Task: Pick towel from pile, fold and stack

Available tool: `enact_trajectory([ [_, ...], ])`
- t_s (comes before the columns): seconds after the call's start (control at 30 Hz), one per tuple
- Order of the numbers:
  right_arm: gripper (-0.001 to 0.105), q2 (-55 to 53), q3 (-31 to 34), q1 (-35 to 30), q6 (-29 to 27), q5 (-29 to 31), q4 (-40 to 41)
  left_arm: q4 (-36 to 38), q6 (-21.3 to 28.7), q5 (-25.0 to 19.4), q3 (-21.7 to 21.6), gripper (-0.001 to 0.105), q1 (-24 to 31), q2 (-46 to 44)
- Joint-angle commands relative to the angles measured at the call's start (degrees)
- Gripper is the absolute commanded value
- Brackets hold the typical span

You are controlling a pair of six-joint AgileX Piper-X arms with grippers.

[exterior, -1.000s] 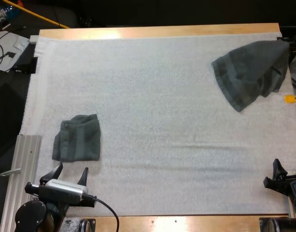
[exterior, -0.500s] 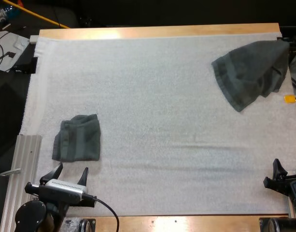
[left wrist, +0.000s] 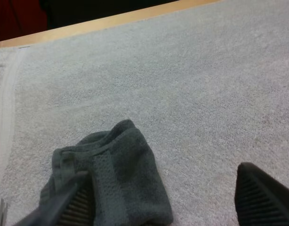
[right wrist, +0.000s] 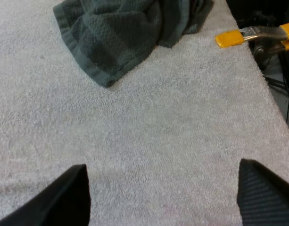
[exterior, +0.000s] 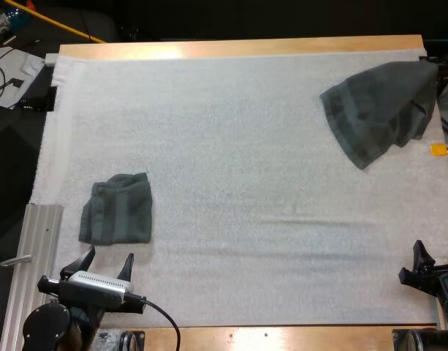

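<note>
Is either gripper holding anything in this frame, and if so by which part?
Nothing is held. Left gripper open near the folded dark grey-green towel; right gripper open, well clear of the crumpled dark grey-green towel.

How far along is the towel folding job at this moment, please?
Done: one folded towel lies at the left of the mat. In hand: nothing; the left claw and right claw are both open and empty. Left: the crumpled towel at the far right needs picking, folding, stacking.
</note>
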Motion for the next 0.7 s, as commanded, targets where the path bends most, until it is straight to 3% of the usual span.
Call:
enact_trajectory([
  [0.0, 0.063, -2.77, -0.06, -0.13, -0.44, 0.20, -0.30, -0.60, -0.37, 0.12, -0.14, 0.060, -0.35, -8.28],
  [0.47, 0.063, -1.06, -1.63, -0.10, 0.21, -0.36, 0.33, -0.88, -0.56, 0.12, -0.82, 0.061, 0.01, -6.34],
  [0.67, 0.063, 3.35, -7.00, -0.08, -0.03, -3.43, 2.31, -1.16, -1.30, 4.41, -3.90, 0.061, -0.23, -1.62],
])
